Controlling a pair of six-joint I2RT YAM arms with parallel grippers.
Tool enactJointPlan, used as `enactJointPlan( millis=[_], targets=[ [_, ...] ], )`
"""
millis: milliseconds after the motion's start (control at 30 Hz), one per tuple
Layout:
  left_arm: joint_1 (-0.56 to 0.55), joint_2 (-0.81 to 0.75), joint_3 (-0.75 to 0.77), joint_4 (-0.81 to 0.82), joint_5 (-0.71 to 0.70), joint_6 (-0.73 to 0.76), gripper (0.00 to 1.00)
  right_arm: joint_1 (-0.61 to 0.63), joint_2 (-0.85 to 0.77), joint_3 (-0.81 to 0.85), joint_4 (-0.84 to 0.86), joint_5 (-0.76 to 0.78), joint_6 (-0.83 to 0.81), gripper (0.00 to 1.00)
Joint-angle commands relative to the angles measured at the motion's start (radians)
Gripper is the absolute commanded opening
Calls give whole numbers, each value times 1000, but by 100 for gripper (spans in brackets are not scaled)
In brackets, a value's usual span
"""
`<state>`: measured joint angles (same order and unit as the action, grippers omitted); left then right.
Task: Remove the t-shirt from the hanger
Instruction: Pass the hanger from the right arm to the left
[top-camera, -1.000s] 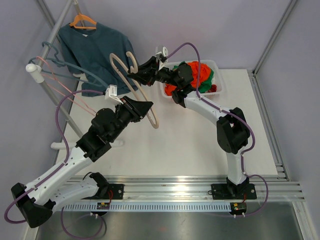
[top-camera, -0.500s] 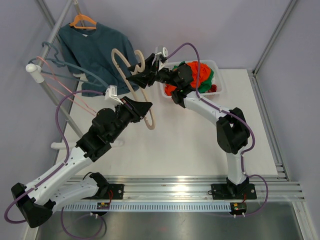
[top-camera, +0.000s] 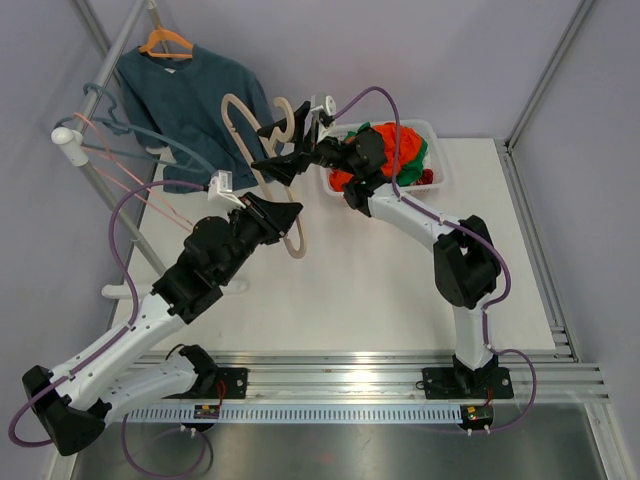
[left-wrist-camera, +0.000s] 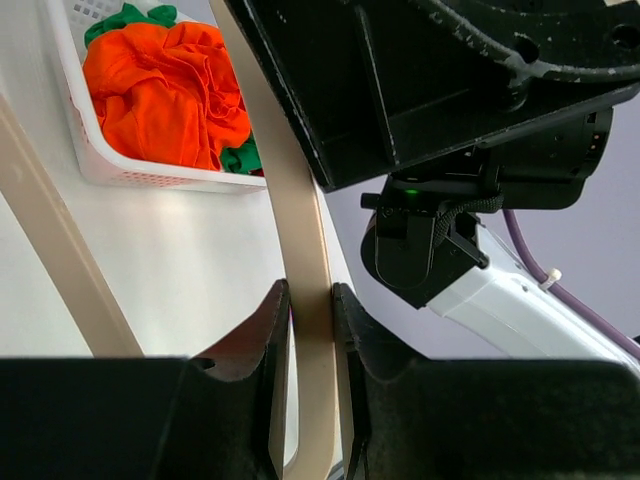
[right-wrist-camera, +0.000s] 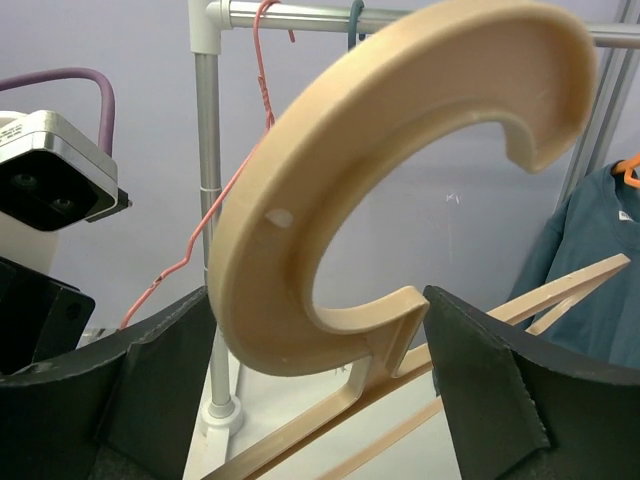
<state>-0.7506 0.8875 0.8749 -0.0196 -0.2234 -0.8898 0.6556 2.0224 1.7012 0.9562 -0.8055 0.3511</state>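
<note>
A bare beige hanger (top-camera: 240, 130) is held up above the table with no cloth on it. My left gripper (top-camera: 285, 215) is shut on its lower bar (left-wrist-camera: 300, 200), with the jaws (left-wrist-camera: 310, 300) pressed on both sides. My right gripper (top-camera: 268, 150) is open, and the hanger's wide hook (right-wrist-camera: 280, 200) stands between its spread fingers (right-wrist-camera: 320, 335). A teal t-shirt (top-camera: 190, 100) hangs on an orange hanger (top-camera: 165, 42) on the rack at the back left, and shows at the right edge of the right wrist view (right-wrist-camera: 590, 260).
A white basket (top-camera: 436, 132) with orange and green clothes (top-camera: 385, 145) stands at the back of the table, behind the right arm. The metal rack (top-camera: 100, 190) with pink and teal wire hangers (top-camera: 130, 135) rises along the left side.
My right gripper has opened and let go of the hanger's hook. The hanger, still in my left gripper, has swung so its lower end sits a little further left.
</note>
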Motion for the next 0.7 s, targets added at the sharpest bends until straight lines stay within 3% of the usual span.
enactJointPlan(
  millis=[0,267,667],
  targets=[
    [-3,-18,12,101,-47,22,0,12,-63,-12,30,-6,-24,91],
    [-3,-28,1,119,-54,23,0,12,-80,-31,21,-3,-38,99],
    [-3,-45,-20,158,-94,26,0,1,-96,-48,24,6,-21,99]
  ],
)
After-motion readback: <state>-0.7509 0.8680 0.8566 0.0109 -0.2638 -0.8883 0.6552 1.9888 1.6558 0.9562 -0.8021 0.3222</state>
